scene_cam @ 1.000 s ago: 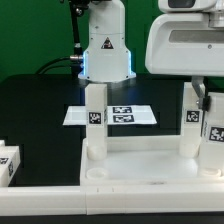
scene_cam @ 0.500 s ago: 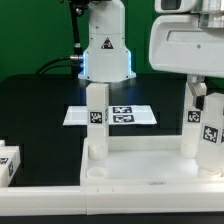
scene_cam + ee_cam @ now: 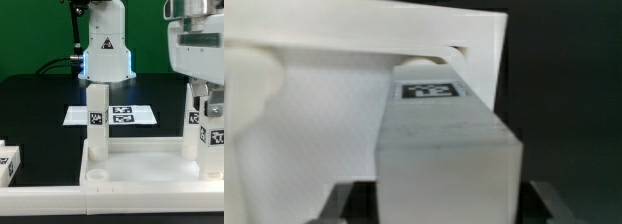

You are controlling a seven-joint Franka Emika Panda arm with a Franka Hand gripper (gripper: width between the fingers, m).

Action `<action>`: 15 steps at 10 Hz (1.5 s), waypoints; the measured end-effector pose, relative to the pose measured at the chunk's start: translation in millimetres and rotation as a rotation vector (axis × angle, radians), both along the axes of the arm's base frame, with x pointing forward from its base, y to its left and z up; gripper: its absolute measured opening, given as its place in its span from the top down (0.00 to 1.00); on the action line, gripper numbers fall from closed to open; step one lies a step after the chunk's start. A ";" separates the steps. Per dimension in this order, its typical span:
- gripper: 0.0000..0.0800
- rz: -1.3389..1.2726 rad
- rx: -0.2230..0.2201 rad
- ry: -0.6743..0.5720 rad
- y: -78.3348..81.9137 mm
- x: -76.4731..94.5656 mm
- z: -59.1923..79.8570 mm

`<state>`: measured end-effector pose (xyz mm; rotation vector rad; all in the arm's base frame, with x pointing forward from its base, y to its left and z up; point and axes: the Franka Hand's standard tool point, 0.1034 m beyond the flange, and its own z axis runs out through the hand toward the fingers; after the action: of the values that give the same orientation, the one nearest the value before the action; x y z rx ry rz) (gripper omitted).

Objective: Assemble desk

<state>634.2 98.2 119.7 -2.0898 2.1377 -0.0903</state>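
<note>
Your gripper (image 3: 441,208) is clamped on a white square-section gripped leg (image 3: 446,150), with its dark fingers (image 3: 345,200) pressed to opposite sides of it. The desk panel (image 3: 140,162) lies flat, rim up, along the near edge of the black tabletop (image 3: 40,110). From the wrist view, the gripped leg's long axis runs straight away from the camera, and its tagged end points at a round corner socket (image 3: 434,62) of the panel. An upright leg (image 3: 95,120) stands in the panel's far corner at the exterior view's left, long axis vertical, tag facing the camera. At the exterior view's right, an inner leg (image 3: 190,125) and an outer leg (image 3: 213,135) stand upright just beside each other under the gripper. You cannot tell from there which one is held. A loose leg (image 3: 8,162) lies near the tabletop's near corner at the exterior view's left, apart from the panel. The marker board (image 3: 110,114) lies flat beyond the panel, before the robot base (image 3: 105,45).
</note>
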 end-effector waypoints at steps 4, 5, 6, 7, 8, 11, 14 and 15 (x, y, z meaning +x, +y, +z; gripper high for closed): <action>0.64 -0.124 0.056 0.047 19.1 -1.0 3.4; 0.52 0.051 0.025 0.056 22.2 -0.7 5.6; 0.52 0.238 -0.006 0.019 24.4 2.8 6.4; 0.30 0.402 -0.033 -0.018 26.8 5.3 6.5; 0.21 0.547 -0.053 -0.028 28.1 4.6 5.9; 0.19 0.761 -0.090 -0.042 25.6 5.0 5.8; 0.19 1.006 -0.141 -0.064 7.9 -1.7 -2.7; 0.19 1.100 -0.173 -0.058 10.2 -1.3 -2.8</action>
<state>632.9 108.4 116.9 -2.9641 0.7232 -0.1954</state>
